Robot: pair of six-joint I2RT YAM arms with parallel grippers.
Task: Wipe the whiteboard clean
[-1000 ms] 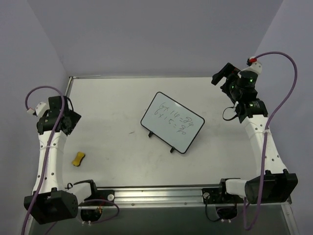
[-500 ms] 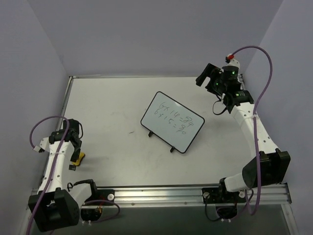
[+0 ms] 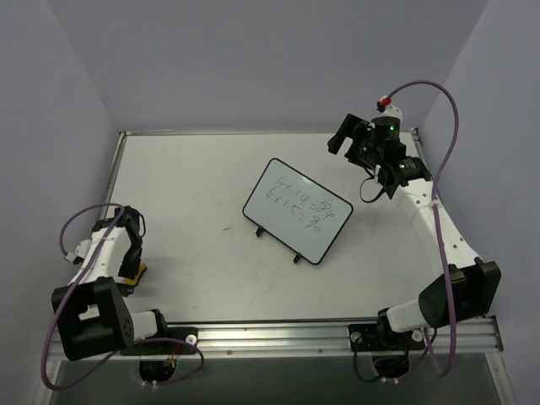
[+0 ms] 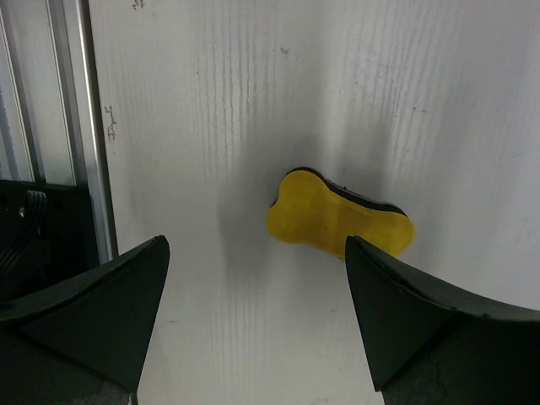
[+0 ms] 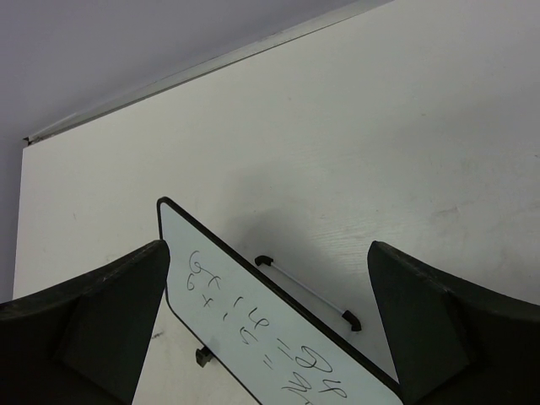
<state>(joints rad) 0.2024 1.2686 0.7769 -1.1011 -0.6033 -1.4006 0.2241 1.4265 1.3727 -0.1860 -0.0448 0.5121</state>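
The whiteboard (image 3: 297, 211) stands tilted on its two black feet at the table's middle, with black handwritten equations on its white face. My right gripper (image 3: 342, 143) hovers open above and behind its far right corner. In the right wrist view the whiteboard (image 5: 245, 329) lies below my right gripper (image 5: 267, 246), apart from the fingers. A yellow eraser (image 4: 337, 221) lies flat on the table at the near left. My left gripper (image 4: 255, 245) is open just above it, with the eraser (image 3: 138, 271) towards the right finger, untouched.
An aluminium rail (image 3: 278, 331) runs along the table's near edge, and a rail (image 4: 93, 126) also shows close to the left finger. Purple walls close in the table on the left, back and right. A small dark mark (image 3: 226, 228) sits left of the board.
My left arm has swung down and towards the near edge, onto the eraser's spot. My right arm has moved left, towards the whiteboard's far side. Both grippers stayed open.
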